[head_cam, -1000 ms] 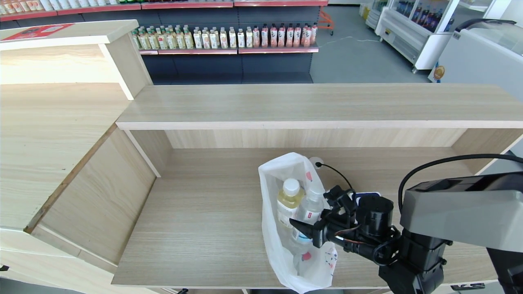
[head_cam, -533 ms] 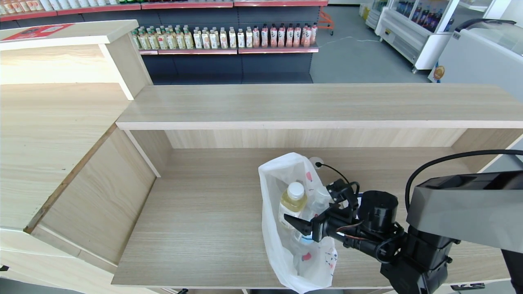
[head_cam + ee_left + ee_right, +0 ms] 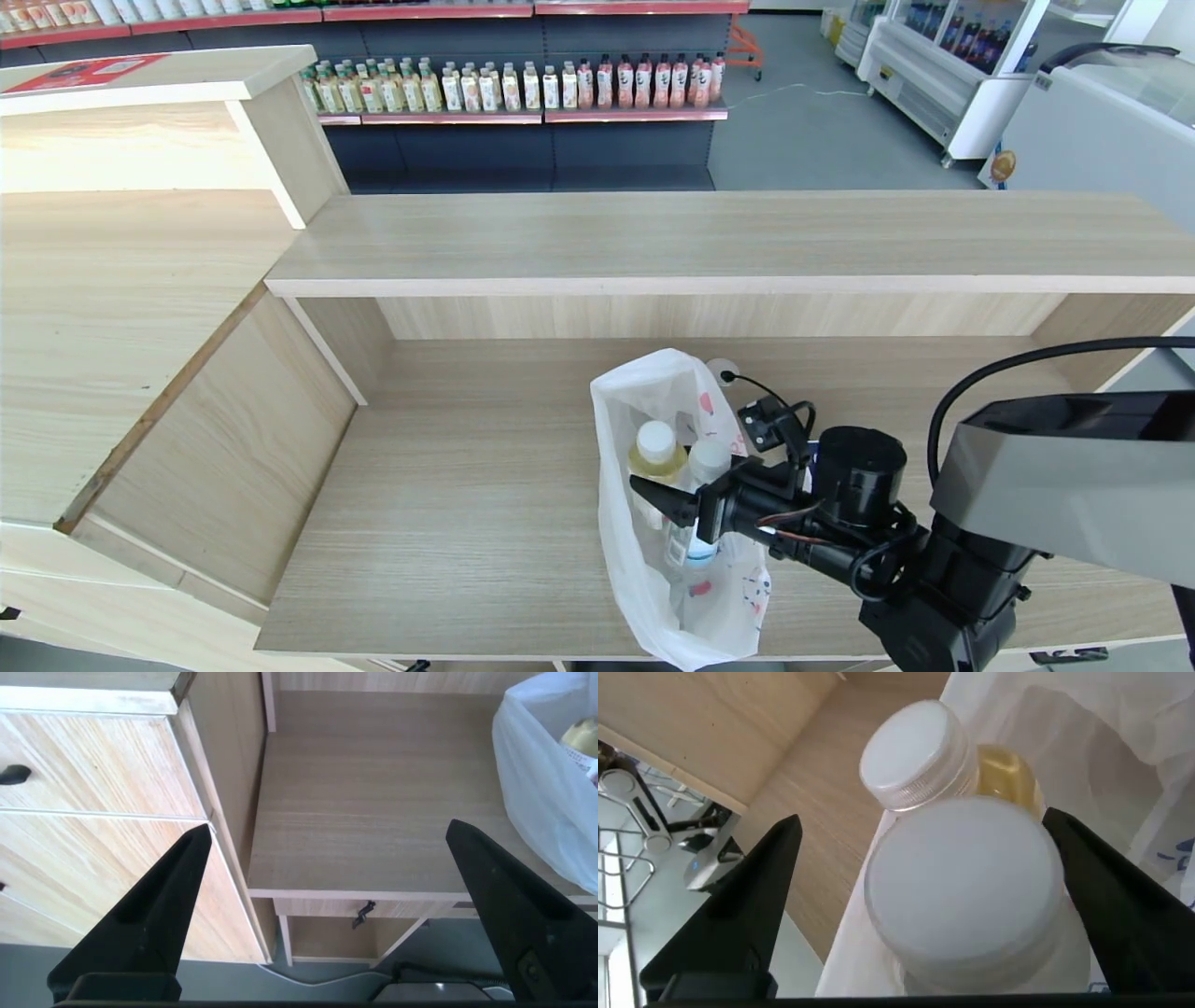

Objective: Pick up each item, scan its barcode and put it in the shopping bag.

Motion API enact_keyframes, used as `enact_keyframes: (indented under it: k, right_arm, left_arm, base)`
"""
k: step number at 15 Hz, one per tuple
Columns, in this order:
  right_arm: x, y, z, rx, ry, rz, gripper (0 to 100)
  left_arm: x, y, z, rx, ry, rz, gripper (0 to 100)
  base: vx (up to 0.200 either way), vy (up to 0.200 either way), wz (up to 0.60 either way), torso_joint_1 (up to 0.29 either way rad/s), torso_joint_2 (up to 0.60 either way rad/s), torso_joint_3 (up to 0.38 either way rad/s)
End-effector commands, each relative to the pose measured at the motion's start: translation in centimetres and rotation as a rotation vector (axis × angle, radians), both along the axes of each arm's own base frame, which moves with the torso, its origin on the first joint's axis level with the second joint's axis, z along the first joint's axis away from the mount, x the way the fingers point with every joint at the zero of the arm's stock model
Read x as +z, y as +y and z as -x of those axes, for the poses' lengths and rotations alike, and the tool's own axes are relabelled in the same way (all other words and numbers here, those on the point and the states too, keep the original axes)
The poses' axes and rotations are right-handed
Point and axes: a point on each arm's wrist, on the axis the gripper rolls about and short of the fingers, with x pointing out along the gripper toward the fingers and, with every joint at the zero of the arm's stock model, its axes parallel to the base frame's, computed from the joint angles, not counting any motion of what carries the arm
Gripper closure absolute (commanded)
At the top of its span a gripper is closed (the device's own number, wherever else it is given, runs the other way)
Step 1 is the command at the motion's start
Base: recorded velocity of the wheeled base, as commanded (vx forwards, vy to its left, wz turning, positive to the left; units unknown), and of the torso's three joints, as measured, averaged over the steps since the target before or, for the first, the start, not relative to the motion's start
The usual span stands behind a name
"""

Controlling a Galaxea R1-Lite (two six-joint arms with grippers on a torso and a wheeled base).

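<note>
The bagging step looks nearly done: the right end effector (image 3: 920, 826) hangs spread wide around the clear bottle (image 3: 707, 459), which stands in the shopping bag (image 3: 627, 569) at the table's (image 3: 467, 523) near middle, so next it should probably lift straight out without snagging the plastic.

Inside the shopping bag (image 3: 624, 560) stand a yellow bottle (image 3: 653, 446) and clear bottle (image 3: 709, 459).
</note>
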Motion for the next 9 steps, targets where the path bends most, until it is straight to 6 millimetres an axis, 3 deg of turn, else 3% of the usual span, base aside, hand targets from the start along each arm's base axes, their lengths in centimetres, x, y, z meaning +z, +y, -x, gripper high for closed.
enact_keyframes:
  k: [1, 9]
  right_arm:
    - [0.47, 0.10, 0.20, 0.005, -0.006, -0.011, 0]
    - [1.43, 0.08, 0.92, 0.013, 0.018, -0.050, 0]
  left_arm:
    - [0.00, 0.00, 0.00, 0.000, 0.000, 0.000, 0]
    - [0.00, 0.00, 0.00, 0.000, 0.000, 0.000, 0]
  base:
    - [0.000, 0.000, 0.00, 0.000, 0.00, 0.000]
    - [0.000, 0.000, 0.00, 0.000, 0.00, 0.000]
